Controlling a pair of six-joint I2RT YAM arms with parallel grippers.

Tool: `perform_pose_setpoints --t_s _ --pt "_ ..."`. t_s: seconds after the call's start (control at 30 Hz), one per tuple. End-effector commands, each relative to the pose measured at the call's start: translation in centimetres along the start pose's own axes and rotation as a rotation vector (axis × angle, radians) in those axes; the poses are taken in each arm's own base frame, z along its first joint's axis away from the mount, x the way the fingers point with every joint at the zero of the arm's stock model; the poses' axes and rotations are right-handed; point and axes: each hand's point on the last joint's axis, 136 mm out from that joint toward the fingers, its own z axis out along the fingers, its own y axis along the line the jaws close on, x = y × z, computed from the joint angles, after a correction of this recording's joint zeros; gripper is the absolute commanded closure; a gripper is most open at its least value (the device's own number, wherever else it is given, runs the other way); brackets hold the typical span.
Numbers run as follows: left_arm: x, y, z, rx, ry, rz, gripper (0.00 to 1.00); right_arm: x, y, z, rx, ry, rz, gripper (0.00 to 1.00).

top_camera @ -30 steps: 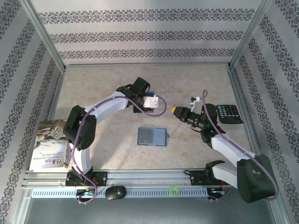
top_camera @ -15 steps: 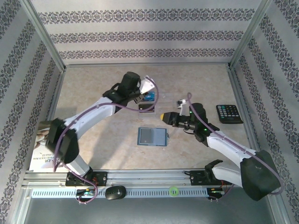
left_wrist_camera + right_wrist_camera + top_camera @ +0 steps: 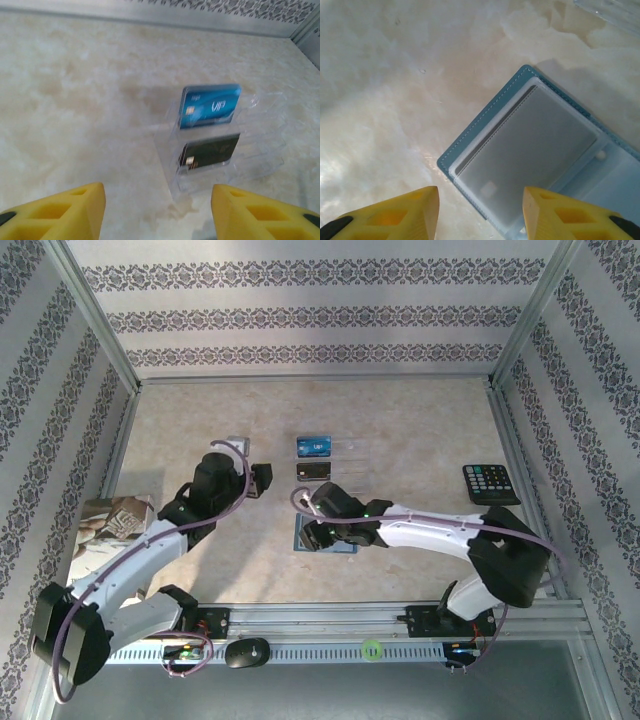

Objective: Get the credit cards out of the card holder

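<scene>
Seen from above, the left arm [image 3: 130, 565] lies low and stretched from its base at the near left, forearm angled up and to the right, and the left gripper [image 3: 262, 480] points right toward a clear plastic card stand [image 3: 345, 452] on the marbled table [image 3: 420, 420]. The right arm [image 3: 430, 530] reaches from its base at the near right far across to the left, bent over so that the right gripper [image 3: 318, 530] points down at the teal card holder [image 3: 305, 540] near the table's middle. In the left wrist view the left gripper [image 3: 157, 210] is released, its yellow fingers [image 3: 60, 212] spread wide with nothing between them, well short of the stand [image 3: 260, 150]. The stand's upper tier holds a blue card [image 3: 210, 106] printed "VIP"; the lower tier holds a black card [image 3: 210, 150] whose print is too blurred to read. In the right wrist view the right gripper [image 3: 480, 210] is also released and empty, and it hangs just above the card holder [image 3: 482, 117], which lies open and flat, its near corner between the fingertips. A grey card [image 3: 530, 150] sits in its translucent pocket. A black calculator [image 3: 490, 483] lies at the table's right edge, well apart from both grippers
</scene>
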Motion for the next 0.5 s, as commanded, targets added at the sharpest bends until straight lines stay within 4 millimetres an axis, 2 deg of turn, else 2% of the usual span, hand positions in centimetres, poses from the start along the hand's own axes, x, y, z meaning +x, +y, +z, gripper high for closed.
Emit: perform_pose_setpoints --t_s 0.0,0.1,0.33,0.47 --pt "0.7 0.7 -0.9 0.007 -0.008 -0.158 0.41 0.1 -1.3 0.6 0.165 0.054 -0.132 0.51" --pt "1.9 1.5 -1.1 -0.010 0.009 -0.172 0.42 0.6 -1.0 1.6 0.205 0.104 -0.181 0.51" --pt "3.3 1.4 -0.7 0.022 0.056 -0.190 0.47 1.4 -1.3 3.5 0.222 0.164 -0.191 0.51" --pt "3.8 1.2 -0.6 0.036 0.077 -0.186 0.49 2.2 -1.7 4.3 0.235 0.197 -0.194 0.57"
